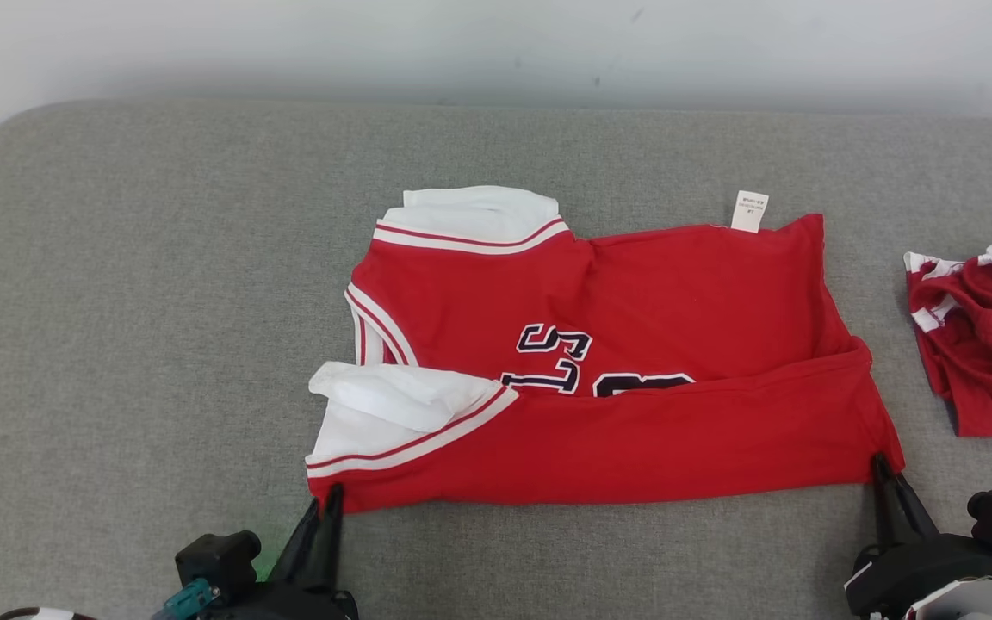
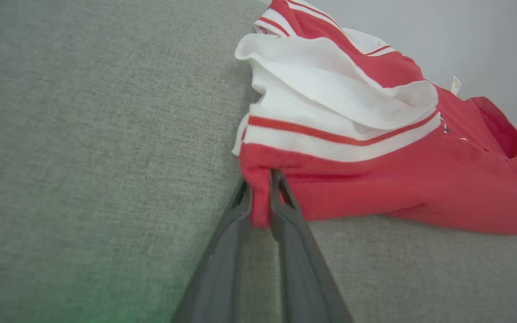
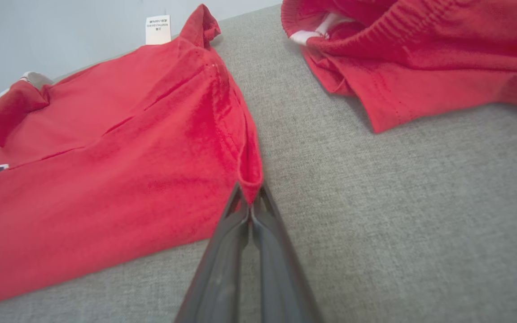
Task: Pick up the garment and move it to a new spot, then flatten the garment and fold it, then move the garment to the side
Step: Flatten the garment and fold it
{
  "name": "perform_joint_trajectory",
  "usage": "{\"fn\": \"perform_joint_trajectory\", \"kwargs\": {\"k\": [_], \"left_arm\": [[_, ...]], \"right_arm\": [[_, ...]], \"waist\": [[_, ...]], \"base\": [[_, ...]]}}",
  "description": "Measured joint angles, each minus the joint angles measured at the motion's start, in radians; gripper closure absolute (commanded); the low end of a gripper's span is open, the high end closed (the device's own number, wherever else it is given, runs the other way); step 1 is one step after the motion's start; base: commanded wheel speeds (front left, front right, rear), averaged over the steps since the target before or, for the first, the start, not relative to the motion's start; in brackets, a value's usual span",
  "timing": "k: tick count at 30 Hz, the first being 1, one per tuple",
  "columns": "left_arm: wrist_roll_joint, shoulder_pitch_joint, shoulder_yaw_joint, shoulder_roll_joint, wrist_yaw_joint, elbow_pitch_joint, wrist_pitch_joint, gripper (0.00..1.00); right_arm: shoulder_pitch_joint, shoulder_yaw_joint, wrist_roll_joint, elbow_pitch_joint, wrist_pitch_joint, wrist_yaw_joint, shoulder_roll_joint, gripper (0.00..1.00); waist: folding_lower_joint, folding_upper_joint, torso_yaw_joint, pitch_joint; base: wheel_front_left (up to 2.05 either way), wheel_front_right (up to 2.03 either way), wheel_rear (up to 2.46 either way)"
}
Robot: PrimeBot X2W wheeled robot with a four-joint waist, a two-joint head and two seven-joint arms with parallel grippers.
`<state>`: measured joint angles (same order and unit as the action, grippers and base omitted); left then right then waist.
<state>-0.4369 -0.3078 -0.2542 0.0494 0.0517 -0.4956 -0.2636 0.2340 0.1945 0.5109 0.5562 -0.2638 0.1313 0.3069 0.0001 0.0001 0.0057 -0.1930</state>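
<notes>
A: Which way do we see the jersey lying on the grey cushion?
B: We see its long axis running side to side across the head view, parallel to the cushion's front edge. The white-sleeved end points to the robot's left and the plain hem end to its right.
A: Where on the cushion do we place it?
B: Near the middle, a little toward the right, with its near edge just ahead of both grippers.
A: How does it look to us?
B: It is red, with 2 white sleeves trimmed in red stripes and dark, white-outlined lettering. The near strip lies doubled over the front, covering the lower part of that lettering. A white care label sticks out past the far edge.
A: What do we make of the grippers?
B: The left gripper pinches the near-left corner, red cloth caught between its fingers. The right gripper has its tips pressed together on the near-right corner.
A: Anything else in our frame?
B: A second red garment lies bunched at the cushion's right, apart from the jersey, with a pale wall behind.
</notes>
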Motion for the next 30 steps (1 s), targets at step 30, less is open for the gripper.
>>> {"fn": "perform_joint_trajectory", "kwargs": {"k": [30], "left_arm": [[0.133,0.144,0.193,-0.007,0.009,-0.195,0.0,1.0]], "right_arm": [[-0.226,0.076,0.033,0.004,0.001,0.0,-0.029,1.0]], "waist": [[-0.0002,-0.0002,-0.017,0.215]], "base": [[0.0,0.0,0.0]]}}
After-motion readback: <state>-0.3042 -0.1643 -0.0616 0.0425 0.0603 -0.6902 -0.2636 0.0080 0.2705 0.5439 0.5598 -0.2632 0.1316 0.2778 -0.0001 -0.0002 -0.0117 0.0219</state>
